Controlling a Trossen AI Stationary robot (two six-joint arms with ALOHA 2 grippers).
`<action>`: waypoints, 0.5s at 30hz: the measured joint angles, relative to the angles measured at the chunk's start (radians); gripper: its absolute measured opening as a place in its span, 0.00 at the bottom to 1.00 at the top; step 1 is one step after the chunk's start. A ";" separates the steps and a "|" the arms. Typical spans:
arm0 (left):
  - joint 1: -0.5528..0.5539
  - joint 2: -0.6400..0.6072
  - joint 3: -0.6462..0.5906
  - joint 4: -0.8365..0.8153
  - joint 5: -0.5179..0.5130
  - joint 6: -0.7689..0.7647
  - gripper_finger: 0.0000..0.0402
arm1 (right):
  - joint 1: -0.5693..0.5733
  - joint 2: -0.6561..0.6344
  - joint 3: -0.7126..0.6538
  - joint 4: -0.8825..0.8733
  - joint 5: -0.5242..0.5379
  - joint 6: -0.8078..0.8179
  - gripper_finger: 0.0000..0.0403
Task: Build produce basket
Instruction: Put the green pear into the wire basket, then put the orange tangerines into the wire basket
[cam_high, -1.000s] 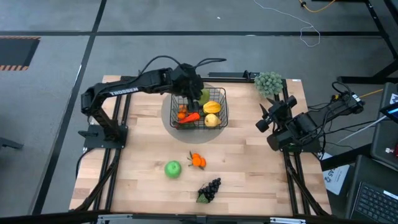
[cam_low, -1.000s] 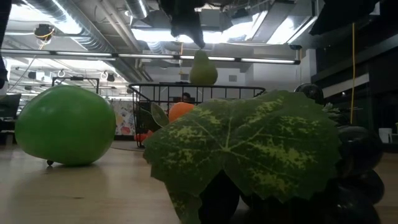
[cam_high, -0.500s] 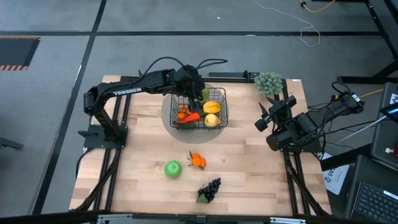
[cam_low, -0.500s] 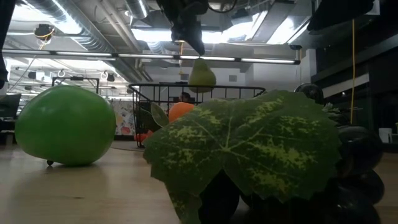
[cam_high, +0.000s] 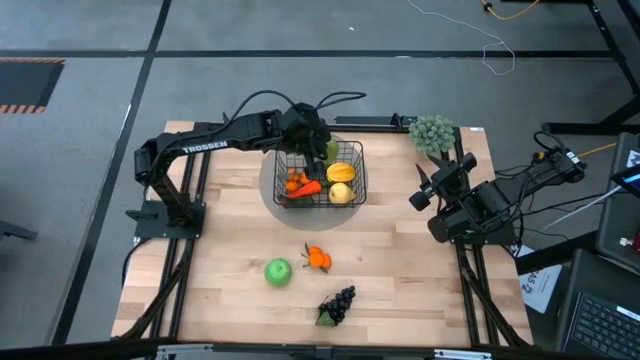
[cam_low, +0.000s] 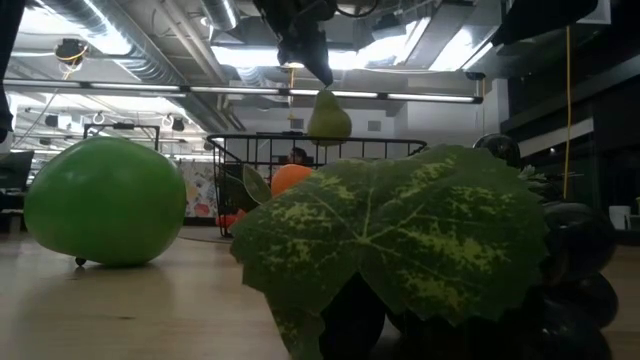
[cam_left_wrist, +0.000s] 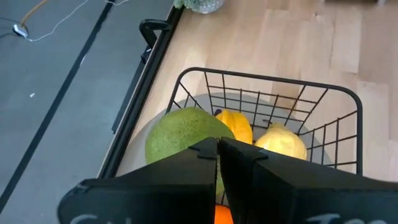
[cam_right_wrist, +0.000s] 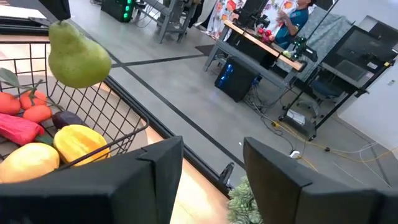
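Note:
My left gripper (cam_low: 312, 70) hangs over the black wire basket (cam_high: 345, 190) and is shut on a green pear (cam_low: 328, 117). The pear also shows in the right wrist view (cam_right_wrist: 78, 59) and under the fingers in the left wrist view (cam_left_wrist: 180, 140). The basket holds yellow fruits (cam_high: 341, 172), oranges and a carrot (cam_high: 303, 187). A green apple (cam_high: 278, 271), small oranges (cam_high: 318, 258) and dark grapes with a leaf (cam_high: 338, 303) lie on the table. My right gripper (cam_high: 424, 190) waits open at the table's right side. My left gripper pinches the pear's stem (cam_right_wrist: 60, 23) at the pear's top between its two fingertips. The fingers come from above, pointing down. The pear hangs upright below them, clear of the basket's rim and of the fruit inside.
The basket stands on a flat grey round disc (cam_high: 270, 190). A pale grey-green bushy cluster (cam_high: 432, 132) sits at the far right corner. Bare wood lies between the basket and the loose fruit near the front edge.
My left gripper has shifted only slightly above the basket. The pear has stayed hanging from the shut fingers, clear of the rim.

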 joint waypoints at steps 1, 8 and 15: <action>0.000 0.000 0.000 0.000 0.000 0.000 0.00 | 0.000 0.000 0.000 0.000 0.000 -0.001 0.43; -0.001 0.000 0.000 0.002 -0.043 0.000 0.01 | 0.000 0.000 0.000 0.000 -0.002 -0.002 0.43; -0.003 0.000 0.000 0.004 -0.094 -0.028 0.13 | 0.000 0.000 0.000 0.008 -0.005 -0.001 0.43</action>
